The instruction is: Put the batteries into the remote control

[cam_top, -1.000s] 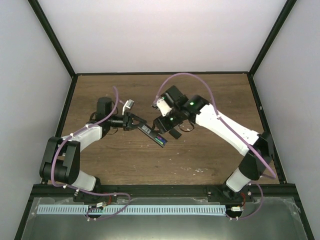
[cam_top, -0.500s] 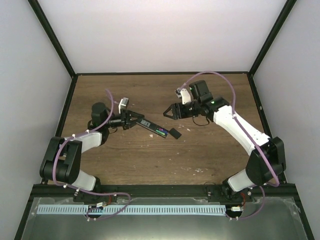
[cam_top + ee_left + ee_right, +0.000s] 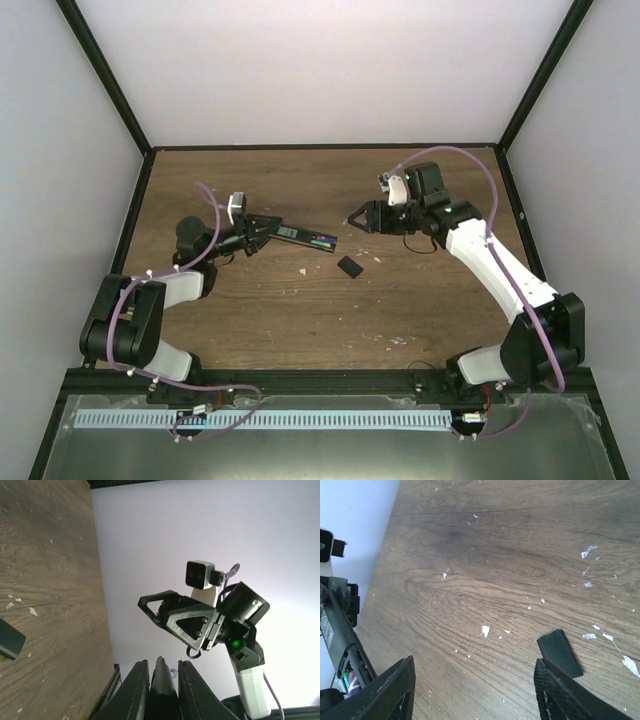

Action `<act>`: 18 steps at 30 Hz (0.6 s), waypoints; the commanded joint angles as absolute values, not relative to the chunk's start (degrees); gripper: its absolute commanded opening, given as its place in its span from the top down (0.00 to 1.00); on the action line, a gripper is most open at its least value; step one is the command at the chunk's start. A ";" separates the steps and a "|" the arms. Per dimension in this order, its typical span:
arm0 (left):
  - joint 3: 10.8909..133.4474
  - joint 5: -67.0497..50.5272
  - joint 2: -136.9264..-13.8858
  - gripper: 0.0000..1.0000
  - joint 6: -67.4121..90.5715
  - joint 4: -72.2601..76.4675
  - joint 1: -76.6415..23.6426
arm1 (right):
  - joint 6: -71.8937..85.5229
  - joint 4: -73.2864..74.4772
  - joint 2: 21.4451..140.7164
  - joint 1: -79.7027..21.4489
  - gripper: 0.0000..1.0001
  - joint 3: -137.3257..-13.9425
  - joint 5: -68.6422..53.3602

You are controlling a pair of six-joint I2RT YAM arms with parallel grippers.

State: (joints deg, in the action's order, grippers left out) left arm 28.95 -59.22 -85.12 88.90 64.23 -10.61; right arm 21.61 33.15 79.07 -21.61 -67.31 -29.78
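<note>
Left gripper (image 3: 266, 229) is pinched tight on the near end of the remote control (image 3: 305, 237), which seems raised off the surface (image 3: 300, 320). Right gripper (image 3: 354, 218) is spread and empty, just past its far end.

Batteries (image 3: 321, 240) show green and purple in the open bay.

Remote is probably light, stiff and slick, and may pivot; clamp the long edges.

Loose cover (image 3: 349, 266) lies on scuffed wood. Pale walls (image 3: 330, 70) around.

You're over a matt brown wooden desk (image 3: 495, 555), grained and flecked with pale chips. Just ahead of your right claw (image 3: 475, 700), the battery cover (image 3: 559, 653) looks smooth matt black plastic; the claw's fingers (image 3: 562, 696) are rough, finely textured black plastic.
</note>
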 commanded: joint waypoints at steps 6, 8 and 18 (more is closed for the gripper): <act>27.73 -52.37 -82.32 1.00 88.56 64.19 -10.37 | 19.23 37.78 79.37 -21.70 0.46 -70.58 -29.17; 27.87 -51.41 -81.42 1.00 86.95 61.73 -10.36 | 18.99 38.17 79.62 -22.15 0.47 -70.91 -30.13; 30.08 -50.50 -78.18 1.00 81.57 53.09 -10.37 | 18.90 39.39 81.94 -25.29 0.49 -74.85 -28.67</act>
State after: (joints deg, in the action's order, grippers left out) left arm 28.36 -51.22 -79.22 84.03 54.78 -10.52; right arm 19.94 38.24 81.23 -24.43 -71.02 -29.39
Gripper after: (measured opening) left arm 0.150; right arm 0.513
